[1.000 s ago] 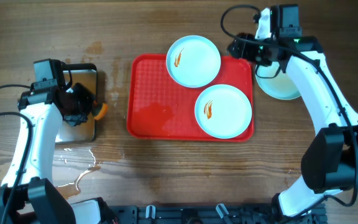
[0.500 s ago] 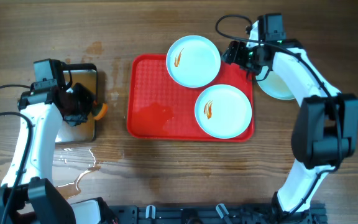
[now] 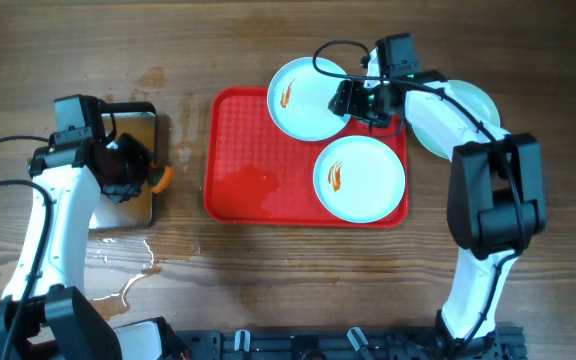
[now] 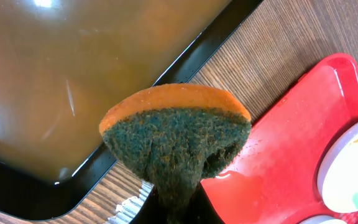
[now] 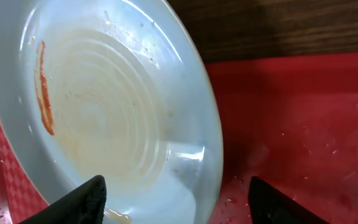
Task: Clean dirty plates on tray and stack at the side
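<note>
The red tray holds two white plates, each with an orange smear: one at its back edge and one at its front right. A third plate lies off the tray to the right, partly under my right arm. My right gripper is open, and its fingers straddle the back plate's right rim. My left gripper is shut on an orange-and-green sponge above the metal pan's right edge.
A black-rimmed metal pan sits left of the tray. Spilled water streaks the wooden table in front of it. A wet patch shines on the tray's bare left half.
My right gripper has swung left from beside the off-tray plate to the right rim of the back plate on the tray. The left arm and sponge have not moved.
</note>
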